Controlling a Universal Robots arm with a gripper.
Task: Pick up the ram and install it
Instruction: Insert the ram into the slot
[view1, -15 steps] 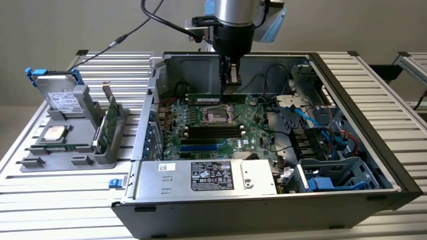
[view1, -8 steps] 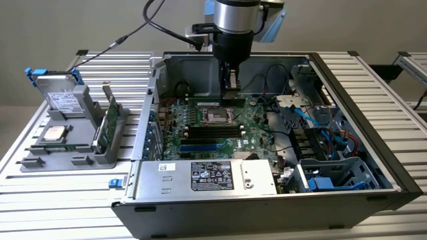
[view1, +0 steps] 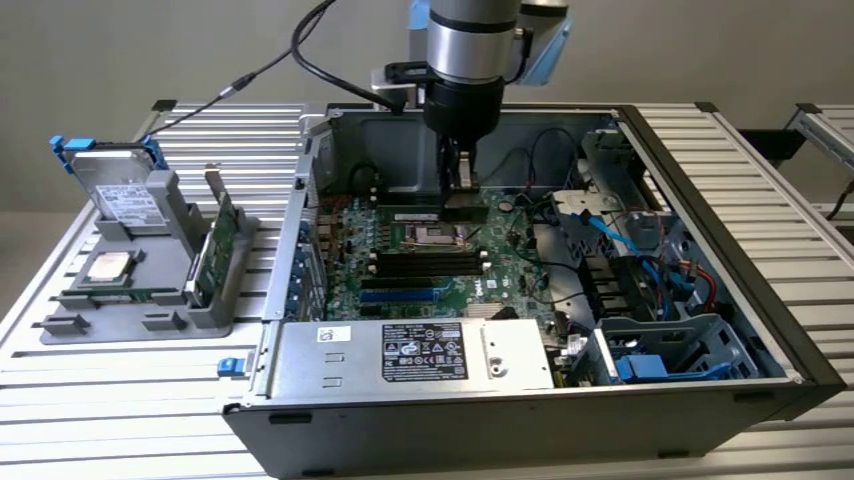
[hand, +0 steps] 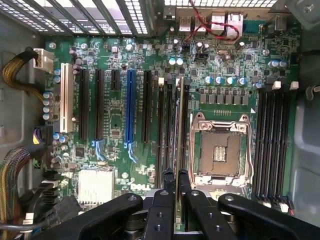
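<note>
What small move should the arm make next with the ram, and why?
Probably a short, straight press down toward the motherboard. The end effector is shut on the ram, which runs parallel to the memory slots beside the empty CPU socket. Whether it is already seated, I cannot tell.

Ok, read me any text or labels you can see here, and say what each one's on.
"DELL": white print on the motherboard.
Power supply label: print too small to read.
Drive label: too small to read.
Ram, held in the gripper: seen edge-on, no text readable.
</note>
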